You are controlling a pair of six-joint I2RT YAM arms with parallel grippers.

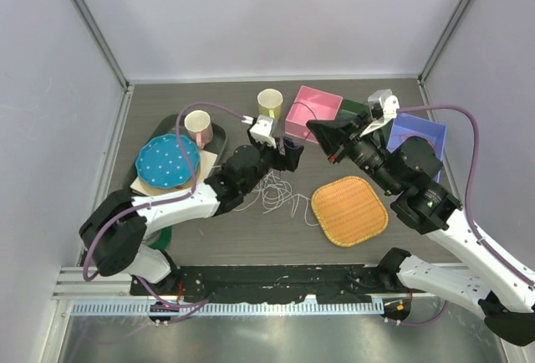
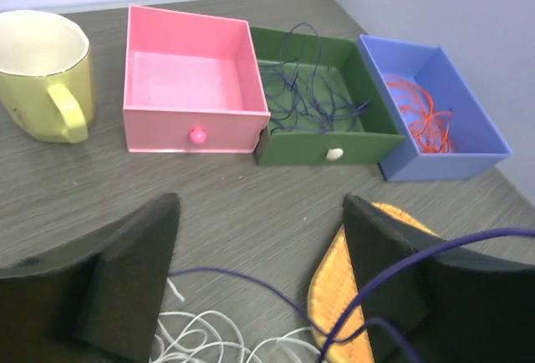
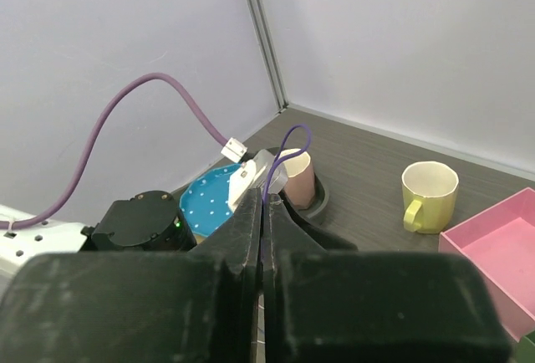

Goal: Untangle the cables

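My right gripper (image 1: 317, 129) (image 3: 266, 200) is shut on a thin purple cable (image 3: 290, 150) that loops up out of its fingertips. My left gripper (image 1: 287, 151) (image 2: 259, 271) is open; the purple cable (image 2: 251, 286) runs loosely across the gap between its fingers and past the right finger, not gripped. A loose tangle of white cable (image 1: 272, 191) (image 2: 201, 334) lies on the table just below the left gripper. More purple cable (image 2: 305, 95) lies in the green box (image 2: 292, 147). Orange-red cable (image 2: 422, 112) lies in the blue box (image 2: 435, 161).
A pink box (image 1: 313, 112) (image 2: 188, 79), empty, stands left of the green one. An orange woven mat (image 1: 349, 210) (image 2: 333, 296) lies at the right. A yellow mug (image 1: 269, 102) (image 2: 42, 62), a pinkish cup (image 1: 197, 126) on a dark tray and a blue dotted plate (image 1: 167, 162) stand at the left.
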